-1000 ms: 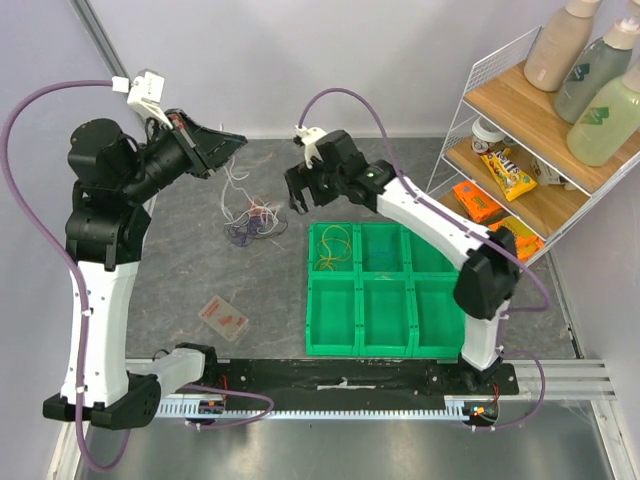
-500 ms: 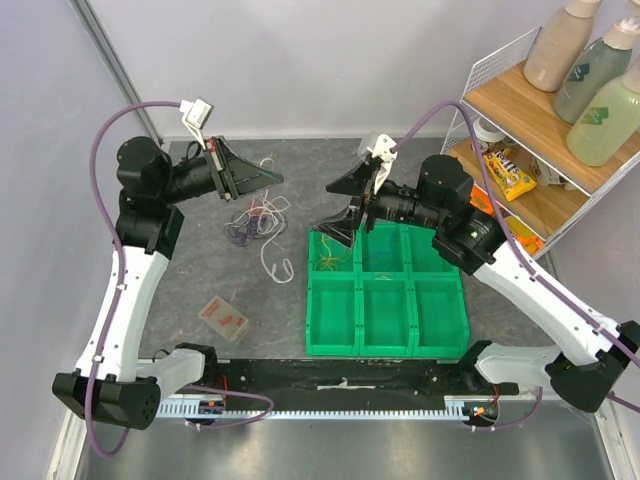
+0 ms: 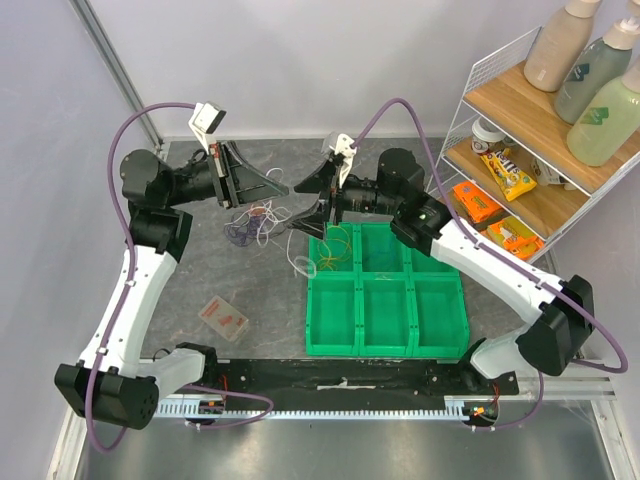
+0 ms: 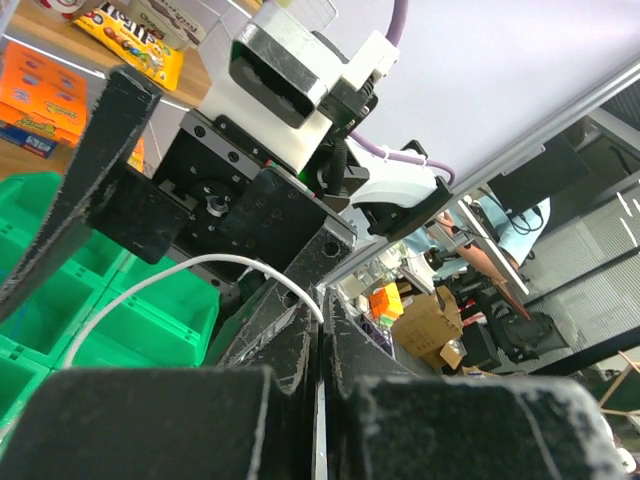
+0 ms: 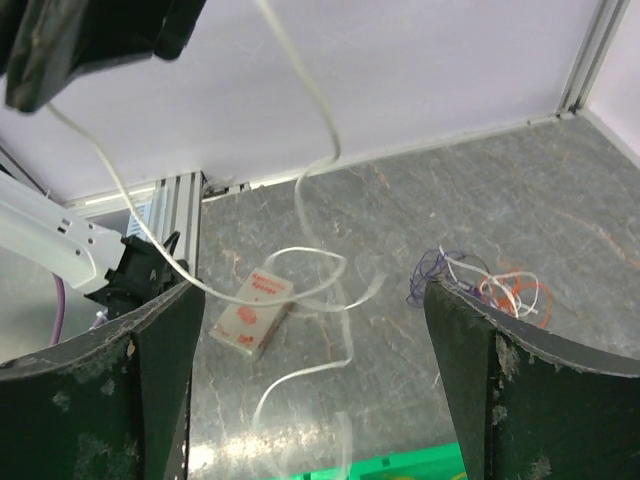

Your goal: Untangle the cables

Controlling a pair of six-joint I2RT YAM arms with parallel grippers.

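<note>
White cable (image 4: 190, 268) held above the table (image 3: 262, 305).
Top view: left gripper (image 3: 272, 186) and right gripper (image 3: 308, 197) face each other over the cable bundle (image 3: 250, 226), left of the green tray (image 3: 312, 310). Left wrist: jaws pinched on the white cable. Right wrist: jaws spread wide, gripping nothing.

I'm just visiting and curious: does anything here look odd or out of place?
Yes. A white cable hangs in mid-air from the shut left end effector and trails in loose curls onto the table. The other cables lie in a small knot nearby.
</note>
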